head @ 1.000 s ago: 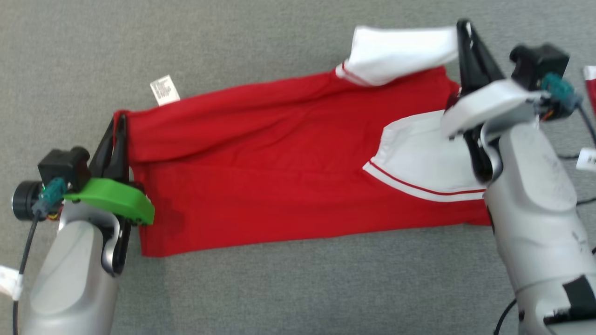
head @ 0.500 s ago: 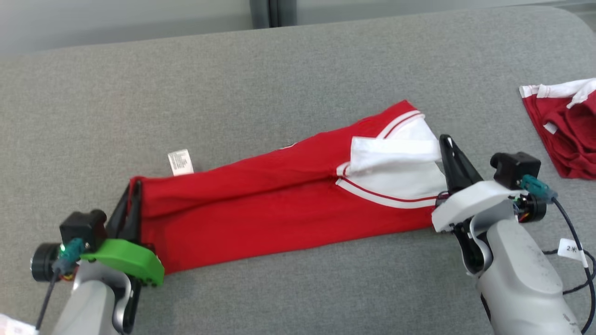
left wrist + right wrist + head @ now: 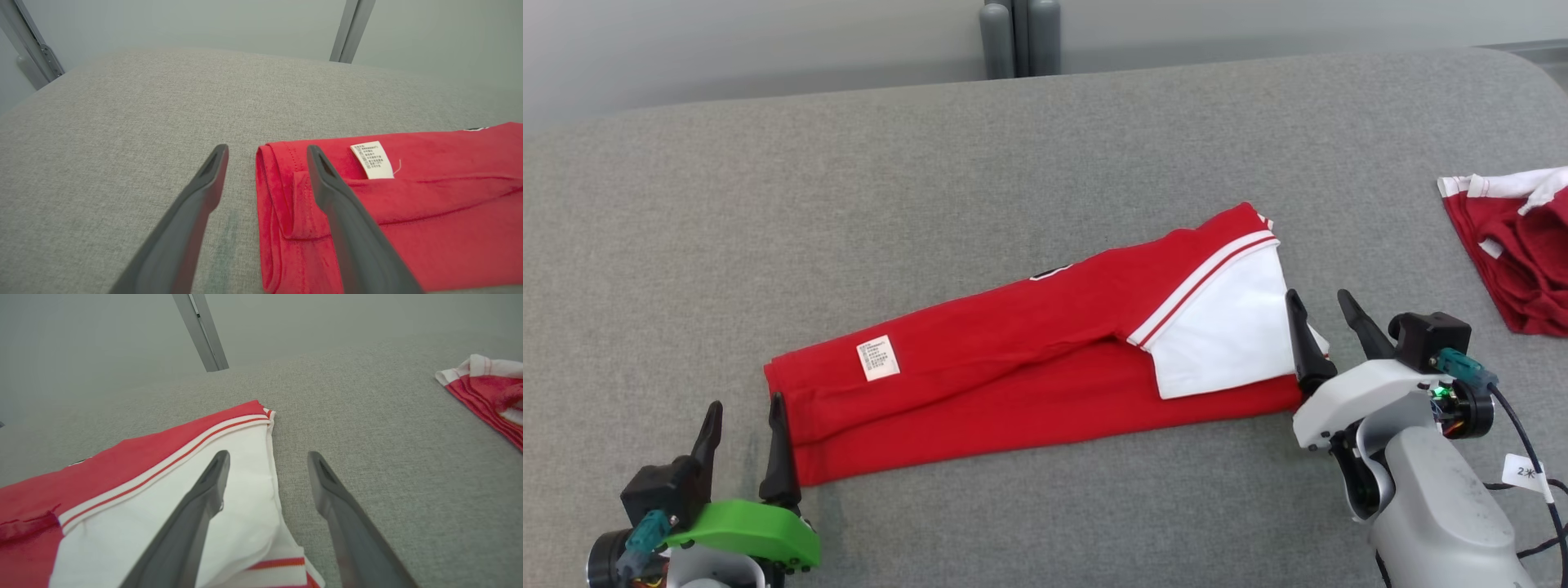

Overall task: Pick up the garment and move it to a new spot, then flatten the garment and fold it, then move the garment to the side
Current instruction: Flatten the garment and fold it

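Lying folded lengthwise across the middle of the frame, the red garment rests on the grey padded surface. The left claw at lower left and the right claw at right stand spread apart at its ends, gripping nothing.

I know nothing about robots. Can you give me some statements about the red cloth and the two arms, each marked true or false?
1. The long folded red garment with a white sleeve lies flat on the grey fabric surface. True.
2. The left gripper has its fingers clamped on that garment. False: they stand apart, gripping nothing.
3. A small white label shows near the garment's left end. True.
4. The right gripper holds the sleeve up in the air. False: its fingers are open; the sleeve lies flat.
5. A second crumpled red-and-white garment lies at the far right. True.
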Motion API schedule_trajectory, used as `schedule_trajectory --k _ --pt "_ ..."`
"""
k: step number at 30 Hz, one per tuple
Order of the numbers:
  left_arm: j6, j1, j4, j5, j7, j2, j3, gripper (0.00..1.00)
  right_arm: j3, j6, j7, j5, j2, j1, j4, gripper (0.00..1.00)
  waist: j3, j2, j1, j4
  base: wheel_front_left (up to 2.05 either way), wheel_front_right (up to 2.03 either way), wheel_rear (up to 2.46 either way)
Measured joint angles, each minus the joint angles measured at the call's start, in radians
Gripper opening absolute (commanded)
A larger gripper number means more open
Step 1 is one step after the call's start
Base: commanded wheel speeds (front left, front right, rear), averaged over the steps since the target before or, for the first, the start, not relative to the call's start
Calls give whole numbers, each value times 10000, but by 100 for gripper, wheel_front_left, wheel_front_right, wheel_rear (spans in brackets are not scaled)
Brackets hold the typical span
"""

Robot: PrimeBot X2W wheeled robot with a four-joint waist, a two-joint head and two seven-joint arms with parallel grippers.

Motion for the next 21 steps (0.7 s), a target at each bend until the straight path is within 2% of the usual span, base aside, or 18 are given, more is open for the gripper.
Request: schedule_trajectory --k 5,11,16,17,18,19,21 --pt "-2 137 -368 458 0 -424 288 100 -213 0 -2 -456 -40 -398 282 100 60 0 0 179 0 0 0" --pt "-17 17 -362 585 2 -604 52 100 -497 0 4 -1003 -35 -1064 1996 100 177 0 0 561 0 0 0" --pt "-25 -140 -334 485 2 -642 -173 100 -483 -6 38 -872 -12 -1426 3342 100 261 0 0 883 0 0 0" --pt "-25 -142 -324 483 2 -642 -184 100 -424 -6 6 -709 -42 -1480 3521 48 270 0 0 938 0 0 0" --pt "-25 -142 -320 476 2 -642 -194 100 -339 -10 -25 -570 -48 -1519 3641 14 279 0 0 977 0 0 0" --pt "-25 -142 -318 453 2 -642 -199 100 -211 -12 -36 -420 -61 -1537 3693 0 284 0 0 997 0 0 0" --pt "-27 -138 -311 422 2 -650 -180 100 -171 -10 -58 -134 -69 -1541 3697 0 285 0 0 977 0 0 0"
